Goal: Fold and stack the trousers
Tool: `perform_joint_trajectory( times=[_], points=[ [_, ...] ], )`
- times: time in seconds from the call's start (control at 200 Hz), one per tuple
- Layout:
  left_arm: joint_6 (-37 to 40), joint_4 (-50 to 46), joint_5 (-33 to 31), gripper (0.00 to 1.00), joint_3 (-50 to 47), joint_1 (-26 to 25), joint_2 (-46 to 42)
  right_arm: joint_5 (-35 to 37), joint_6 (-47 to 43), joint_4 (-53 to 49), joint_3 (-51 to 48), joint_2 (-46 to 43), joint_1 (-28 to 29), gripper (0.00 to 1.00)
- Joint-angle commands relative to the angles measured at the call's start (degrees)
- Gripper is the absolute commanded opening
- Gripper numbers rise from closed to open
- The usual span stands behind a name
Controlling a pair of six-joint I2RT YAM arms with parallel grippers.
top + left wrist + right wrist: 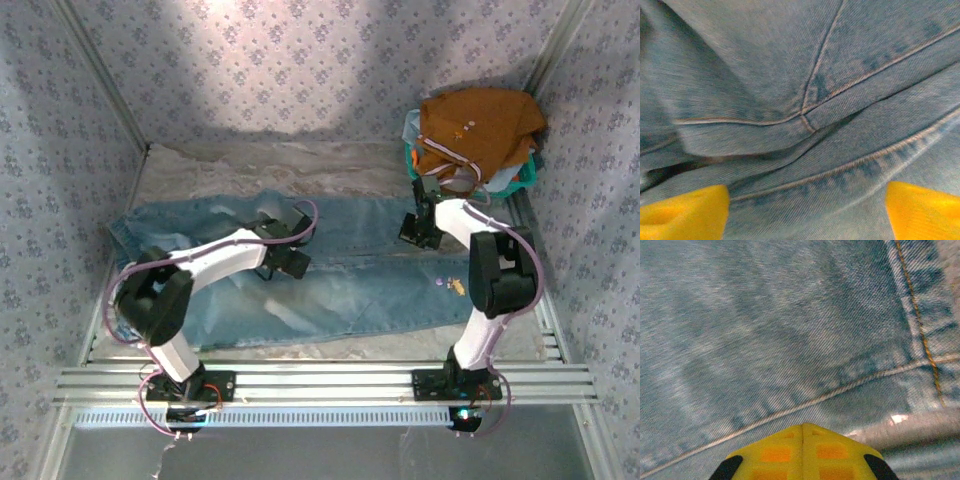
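The light blue faded denim trousers (350,285) lie spread flat across the table, waist to the left and legs running right. My left gripper (285,255) is low over the crotch area. In the left wrist view it (807,215) is open, its yellow fingertips (685,212) wide apart with creased denim seams (805,117) between and beyond them. My right gripper (418,232) is down on the upper leg near its inner edge. Seen from the right wrist, it (802,430) is shut, the yellow pads pressed together over a leg seam (790,410), with no cloth visible between them.
A teal basket (525,175) at the back right holds an orange-brown garment (480,125). Patterned walls close in the left, back and right sides. Bare marbled tabletop (300,165) lies behind the trousers. Aluminium rails (330,380) run along the near edge.
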Motion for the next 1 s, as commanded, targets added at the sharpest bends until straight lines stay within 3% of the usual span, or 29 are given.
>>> perform_joint_trajectory(
  times=[0.0,0.095,0.225,0.295,0.48,0.63,0.755,0.994],
  points=[
    [-4.38,-3.51,0.13,0.92,2.32,3.18,-8.67,4.01,0.42,-2.77,6.57,-1.36,4.22,0.15],
    [-8.69,-3.84,-0.46,0.92,-0.03,9.09,-13.43,2.72,0.53,-2.25,13.52,5.21,6.86,0.18],
    [-15.04,-3.45,-1.05,0.93,-5.36,16.73,-18.81,1.7,1.8,-4.45,23.21,16.67,7.62,0.03],
    [-17.31,-3.16,-0.95,0.92,-7.92,19.49,-22.33,1.38,2.46,-4.98,23.48,19.04,6.53,0.0],
    [-17.87,-1.89,-0.77,0.93,-11.99,22.82,-29.93,0.28,1.94,-3.47,11.31,12.77,2.01,0.0],
    [-17.99,-0.59,0.13,0.93,-12.53,23.65,-30.7,0.15,1.29,-2.63,3.67,8.35,-4.36,0.0],
    [-18.31,0.07,2.02,0.93,-10.33,23.74,-28.47,-2.46,-0.25,-0.78,2.45,8.01,-13.52,0.0],
    [-18.05,-0.61,2.24,0.94,-4.77,25.43,-23.33,-1.46,0.75,-0.76,2.61,7.79,-22.71,0.0]
  ],
)
